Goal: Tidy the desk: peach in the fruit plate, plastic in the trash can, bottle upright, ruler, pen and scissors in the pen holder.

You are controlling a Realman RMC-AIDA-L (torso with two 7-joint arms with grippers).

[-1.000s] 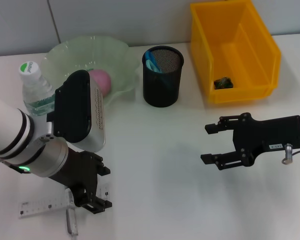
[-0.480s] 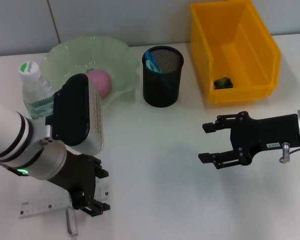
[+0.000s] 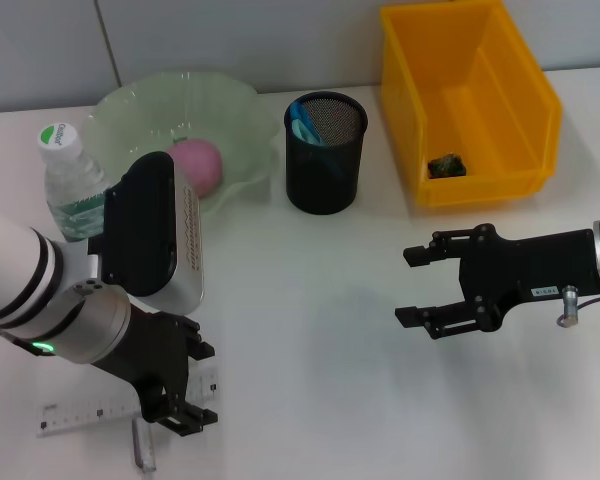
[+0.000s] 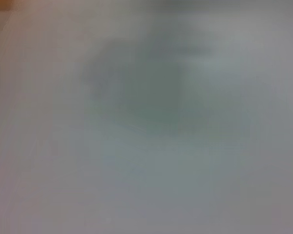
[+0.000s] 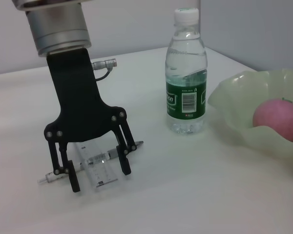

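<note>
My left gripper (image 3: pixel 180 405) is open near the table's front left edge. In the right wrist view the left gripper (image 5: pixel 101 178) straddles the clear ruler (image 5: pixel 95 168) and the pen (image 5: pixel 100 157) lying under it, fingertips low at the table. The ruler (image 3: pixel 80 412) and pen (image 3: pixel 143 447) partly show beside the arm. A pink peach (image 3: pixel 195 165) lies in the green fruit plate (image 3: pixel 130 105). The bottle (image 3: pixel 70 180) stands upright. Blue scissors (image 3: pixel 302 125) sit in the black mesh pen holder (image 3: pixel 325 170). Crumpled plastic (image 3: pixel 445 165) lies in the yellow trash can (image 3: pixel 525 120). My right gripper (image 3: pixel 418 285) hovers open at mid right, holding nothing.
The bottle (image 5: pixel 186 73) and fruit plate (image 5: pixel 234 105) with the peach (image 5: pixel 278 119) stand close behind the left arm. The white table (image 3: pixel 310 300) lies bare between the two grippers.
My left gripper has slid a little toward the table's front edge, over the ruler. The right gripper has crept slightly left.
</note>
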